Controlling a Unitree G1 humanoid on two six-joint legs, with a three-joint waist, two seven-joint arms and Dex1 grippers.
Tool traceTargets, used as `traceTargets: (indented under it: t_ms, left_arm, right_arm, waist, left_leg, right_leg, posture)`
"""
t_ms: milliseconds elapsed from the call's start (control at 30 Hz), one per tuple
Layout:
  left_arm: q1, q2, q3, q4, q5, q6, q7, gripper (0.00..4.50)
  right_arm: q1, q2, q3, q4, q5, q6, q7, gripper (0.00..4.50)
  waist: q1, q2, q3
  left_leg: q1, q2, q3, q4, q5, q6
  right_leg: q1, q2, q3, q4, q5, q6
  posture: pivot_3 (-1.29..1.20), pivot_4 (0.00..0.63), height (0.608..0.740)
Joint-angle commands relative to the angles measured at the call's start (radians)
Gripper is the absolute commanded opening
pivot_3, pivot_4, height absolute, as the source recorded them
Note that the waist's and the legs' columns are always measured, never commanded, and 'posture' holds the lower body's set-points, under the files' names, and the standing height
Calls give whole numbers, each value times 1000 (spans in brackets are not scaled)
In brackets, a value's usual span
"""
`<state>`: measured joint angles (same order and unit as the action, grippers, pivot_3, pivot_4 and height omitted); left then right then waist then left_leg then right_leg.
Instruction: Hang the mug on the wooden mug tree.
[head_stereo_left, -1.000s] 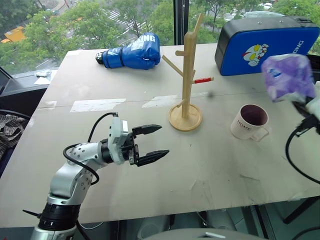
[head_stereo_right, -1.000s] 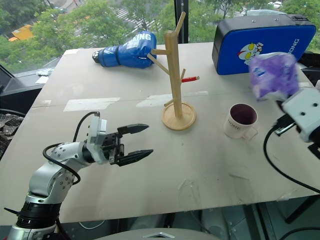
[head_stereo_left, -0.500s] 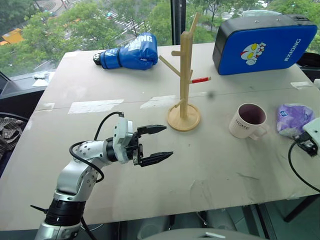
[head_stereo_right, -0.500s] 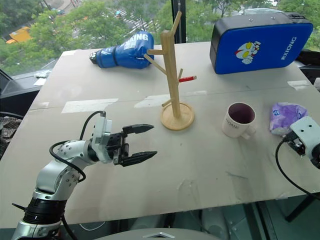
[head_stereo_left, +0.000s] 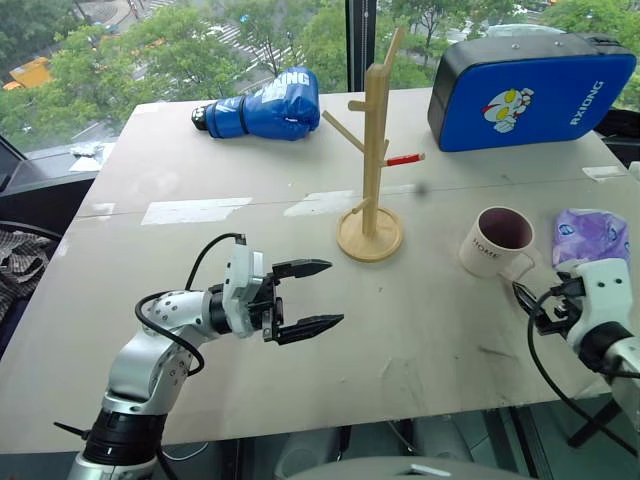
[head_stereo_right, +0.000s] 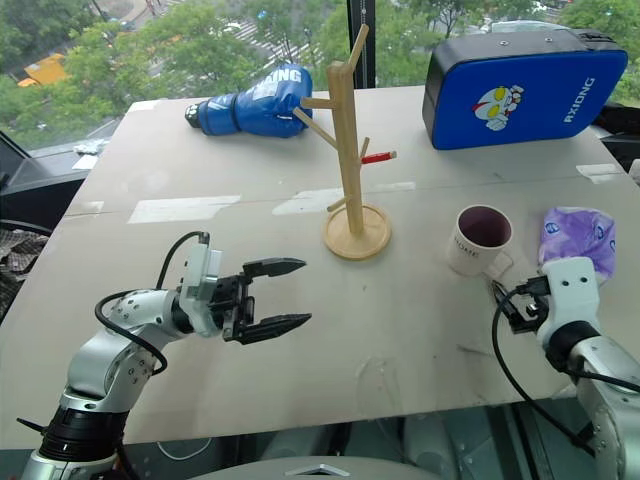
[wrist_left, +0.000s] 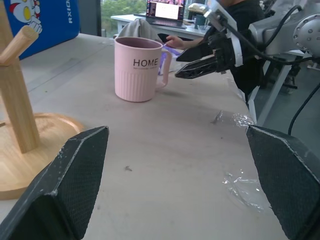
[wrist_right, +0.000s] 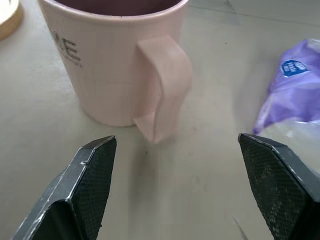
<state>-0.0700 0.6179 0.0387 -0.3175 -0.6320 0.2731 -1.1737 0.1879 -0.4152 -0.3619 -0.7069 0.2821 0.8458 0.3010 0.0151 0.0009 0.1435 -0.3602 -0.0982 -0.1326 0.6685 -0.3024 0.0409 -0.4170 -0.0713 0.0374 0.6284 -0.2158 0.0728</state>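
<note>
Right wrist view: mug (wrist_right: 117, 60) upright, handle facing the spread, empty right claw (wrist_right: 177, 192).
Left claw (head_stereo_left: 310, 297): released, empty.

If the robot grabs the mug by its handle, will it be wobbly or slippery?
The mug looks stiff and smooth, likely ceramic, so it may slip a bit and could chip if dropped. Held by its loop handle, it would probably tilt, since the body hangs to one side. Standing upright on its flat base, it seems steady.
</note>
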Motion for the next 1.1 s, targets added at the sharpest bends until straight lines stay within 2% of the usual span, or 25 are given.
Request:
traceTargets:
  t_ms: [33,133,233,367,433,467,567,733,933,1100]
  left_arm:
    - [-21,16,23,-13,-18,0,-7,4500]
    - [-24,22,36,-19,-25,12,4,4500]
    - [-24,26,40,-24,-25,16,9,4500]
    - [-19,24,49,-38,-26,22,29,4500]
    - [-14,23,49,-41,-24,20,33,4500]
    - [-13,21,50,-42,-22,19,36,4500]
    - [-10,13,51,-43,-20,18,50,4500]
    - [10,-19,81,-46,-44,0,84,4500]
    - [69,-64,161,-27,-61,-86,90,4500]
    - [144,-81,217,-42,-100,-131,59,4500]
  right_arm:
    - [-76,33,58,91,-87,-56,-109,3905]
    - [-133,48,89,181,-148,-116,-164,3905]
    - [-165,62,107,241,-185,-160,-199,3192]
    - [-184,67,122,297,-209,-236,-203,1401]
    - [-190,63,121,310,-208,-264,-194,337]
    - [-192,57,122,316,-206,-286,-182,24]
    - [-199,32,107,327,-167,-356,-114,24]
    - [-263,-51,98,337,-57,-473,89,24]
    - [-512,-201,136,421,82,-458,350,24]
    - [-776,-293,252,613,95,-448,566,24]
  waist:
    - [-3,0,0]
    - [-4,0,0]
    - [-4,0,0]
    - [-3,0,0]
    - [-4,1,0]
    - [-4,1,0]
    - [-5,1,0]
    - [-8,2,0]
    - [-32,2,1]
    - [-28,1,2]
  left_leg:
    - [-1,0,0,0,0,0]
    - [-2,0,2,-2,0,0]
    - [-2,0,2,-3,0,0]
    - [-2,0,2,-3,0,0]
    - [-2,0,2,-2,0,0]
    - [-2,0,2,-2,0,0]
    - [-2,0,2,-2,0,0]
    - [-2,0,2,-2,0,0]
    - [-1,1,3,-2,0,0]
    - [-2,1,3,-2,0,0]
  right_leg:
    - [-1,0,1,0,0,0]
    - [-4,0,3,0,0,0]
    - [-5,0,3,0,0,0]
    - [-5,1,2,0,0,0]
    - [-5,1,3,1,0,0]
    - [-5,1,3,1,0,0]
    - [-4,1,3,1,0,0]
    - [-4,1,3,1,0,0]
    - [-4,1,3,1,0,0]
    - [-5,0,3,0,0,0]
  posture:
    - [0,150,740]
    - [0,150,740]
    - [0,150,740]
    - [0,150,740]
    - [0,150,740]
    - [0,150,740]
    - [0,150,740]
    - [0,150,740]
    - [0,150,740]
    - [0,150,740]
